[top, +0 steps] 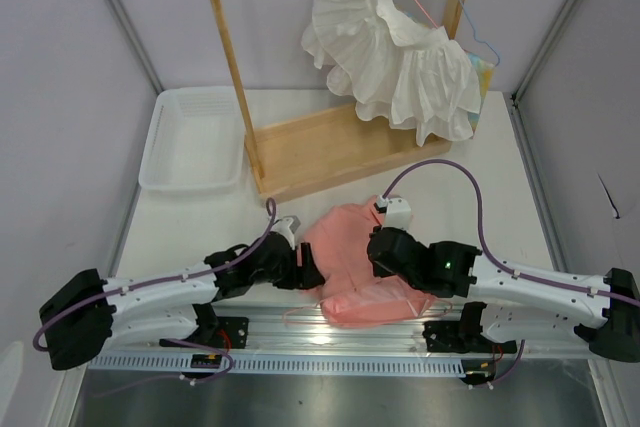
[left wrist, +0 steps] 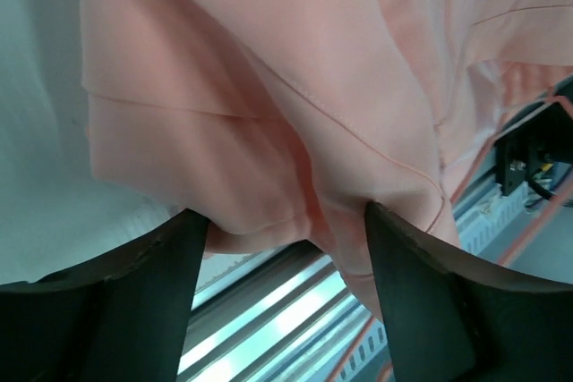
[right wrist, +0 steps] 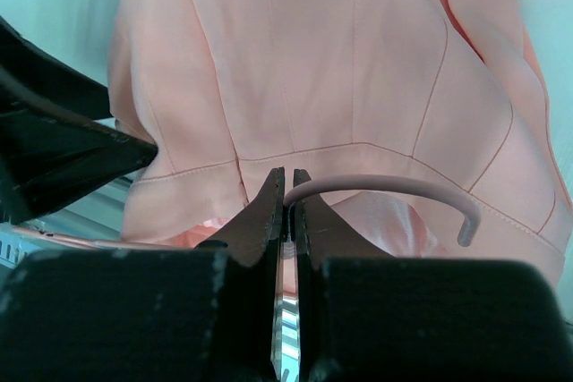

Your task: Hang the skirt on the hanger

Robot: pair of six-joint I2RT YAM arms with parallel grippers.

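The salmon-pink skirt lies crumpled on the table near the front edge, between my two grippers. It fills the left wrist view and the right wrist view. My right gripper is shut on the pale-pink wire hook of the hanger, which curves to the right over the skirt. The hanger's frame is partly hidden by the cloth. My left gripper is open at the skirt's left hem, with the folded hem lying between its two fingers.
A wooden rack stands behind the skirt, with a white ruffled garment hanging on it beside a light-blue wire hanger. A clear plastic tray sits at the back left. A metal rail runs along the table's front edge.
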